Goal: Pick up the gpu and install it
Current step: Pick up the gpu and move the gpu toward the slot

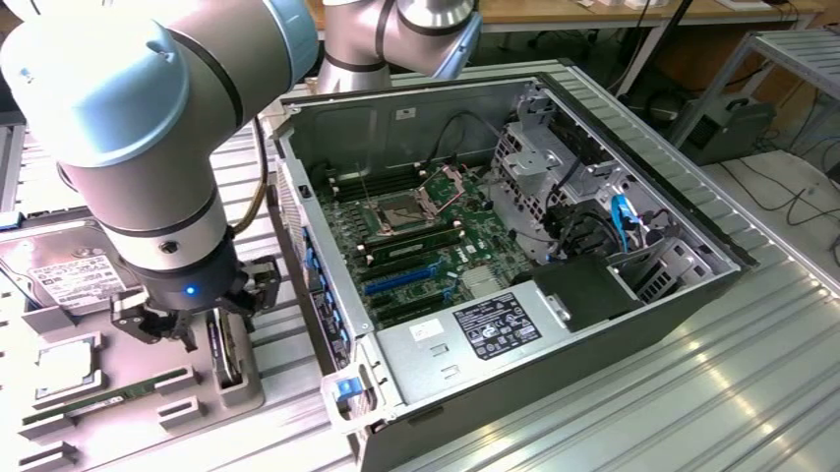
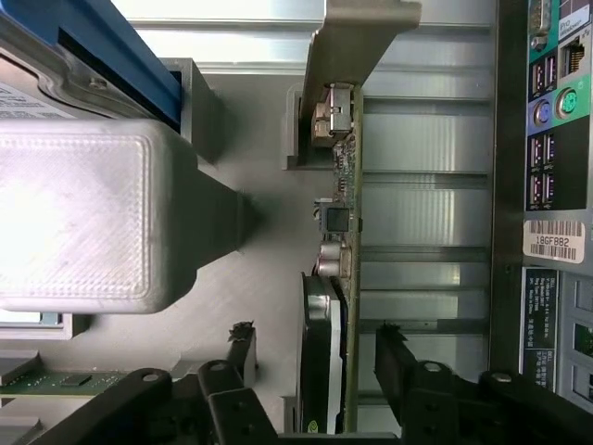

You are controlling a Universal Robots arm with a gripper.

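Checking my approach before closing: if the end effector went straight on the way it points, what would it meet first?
The gpu, standing on edge between the open fingers of the end effector; its upper edge would likely meet the palm first, though depth is unclear.

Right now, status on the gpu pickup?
Gripper open, straddling gpu; gpu upright in holder, not lifted; nothing in the way.

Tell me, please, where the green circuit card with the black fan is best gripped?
Pinch the green circuit card across its flat faces near the black fan, coming straight down from above: it stands upright on edge, thin side up.
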